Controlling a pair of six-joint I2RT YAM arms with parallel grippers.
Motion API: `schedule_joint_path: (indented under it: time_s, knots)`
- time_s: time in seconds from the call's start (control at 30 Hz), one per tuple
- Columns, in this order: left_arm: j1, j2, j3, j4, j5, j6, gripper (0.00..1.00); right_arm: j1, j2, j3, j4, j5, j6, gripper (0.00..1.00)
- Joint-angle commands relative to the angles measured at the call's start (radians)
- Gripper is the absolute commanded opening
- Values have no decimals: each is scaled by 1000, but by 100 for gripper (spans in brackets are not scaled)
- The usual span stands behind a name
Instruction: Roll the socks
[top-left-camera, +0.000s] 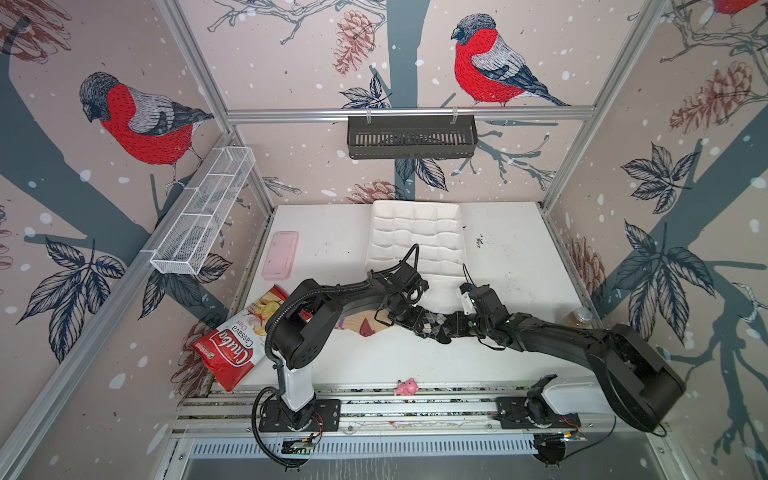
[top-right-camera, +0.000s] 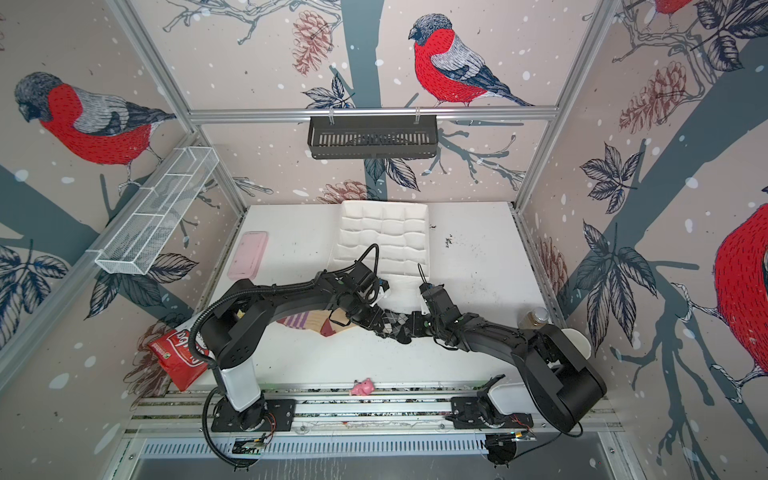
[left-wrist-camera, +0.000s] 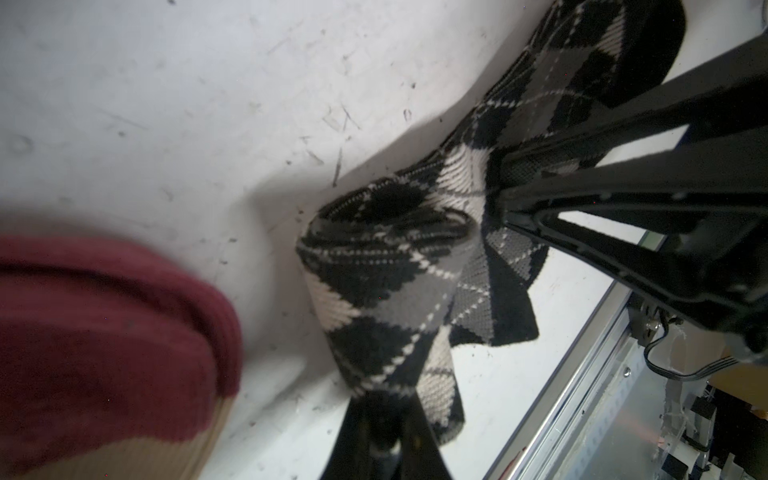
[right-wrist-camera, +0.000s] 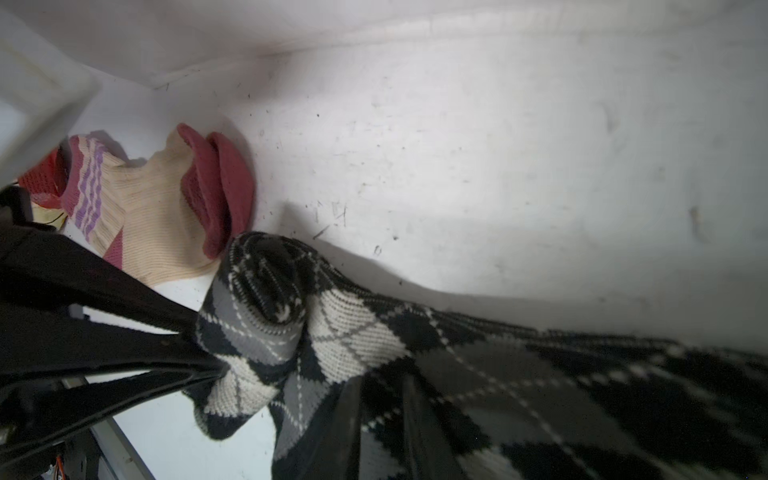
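A: Far left of the white table (top-left-camera: 519, 257)?
B: A red-and-white chips bag (top-left-camera: 237, 345), overlapping the table's left front edge. Behind that, a flat pink case (top-left-camera: 280, 254).

A: And toward the middle?
B: First the tan sock (right-wrist-camera: 158, 216): flat on the table, long axis running left to right. Purple-striped cuff pointing left, partly under the left arm (top-left-camera: 316, 307). Maroon toe pointing right, just beside the argyle sock (right-wrist-camera: 353, 340).

A: Which way for the argyle sock?
B: Also stretched left to right, carrying on the same line, right end angled slightly toward the front. Left end wound into a short roll, crosswise to the sock's length. The rest unrolled, black tip pointing right.

A: Grippers?
B: Clamped tight on one end of the roll: the left gripper (left-wrist-camera: 382, 411). Just right of the roll, the right gripper (left-wrist-camera: 496, 199), jaws drawn narrow and still closing on bunched fabric of the same sock. Both arms bent inward from the front, wrists meeting over that sock.

A: Anything further back or right?
B: Behind both socks, a white divided tray (top-left-camera: 415, 224). At the front edge, a small pink toy (top-left-camera: 406, 387). Far right, a jar (top-left-camera: 578, 316), partly hidden by the right arm (top-left-camera: 561, 336).
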Motion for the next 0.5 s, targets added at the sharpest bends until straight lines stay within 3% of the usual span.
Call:
schedule_joint_path:
  time_s: [0.0,0.37,0.47]
  knots:
    - [-6,-9,16,-73,-63,3,0,4,2,-29,24,-14,6,20]
    - [-8,-45,19,-30,-72,-33,0,54,-74,-132,13,25,69,18]
    - [-25,-17,47,-89,-135,-20,0,54,-92,-131,3,36,69,18]
